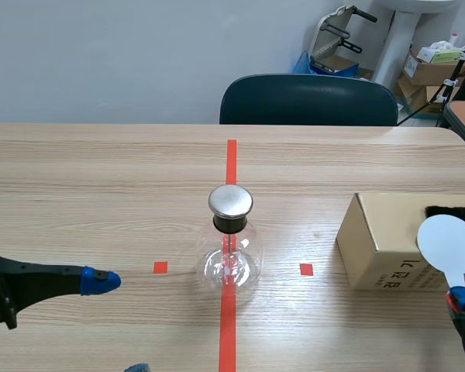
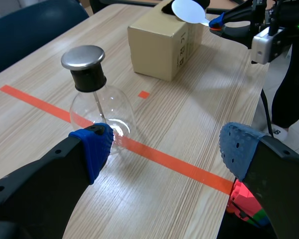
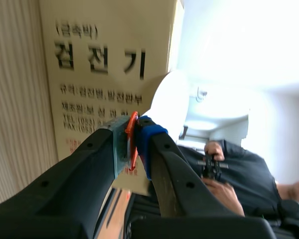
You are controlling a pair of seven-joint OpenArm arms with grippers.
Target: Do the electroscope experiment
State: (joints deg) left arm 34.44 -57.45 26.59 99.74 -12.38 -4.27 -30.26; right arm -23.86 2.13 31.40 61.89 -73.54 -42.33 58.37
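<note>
Wood-grain table (image 1: 101, 178): electroscope flask (image 1: 230, 252) stands on the orange tape line (image 1: 231, 159). Cardboard box (image 1: 380, 240) to the flask's right. Dark chair (image 1: 308, 101) beyond the flask. My left gripper (image 2: 164, 147) is spread near the flask. My right gripper (image 3: 132, 142) pinches the white disc paddle (image 1: 448, 244), right of the flask.

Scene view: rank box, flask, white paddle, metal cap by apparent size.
1. cardboard box
2. glass flask
3. white paddle
4. metal cap
The paddle overlaps the box's front, so it is nearer the camera and may look oversized.
</note>
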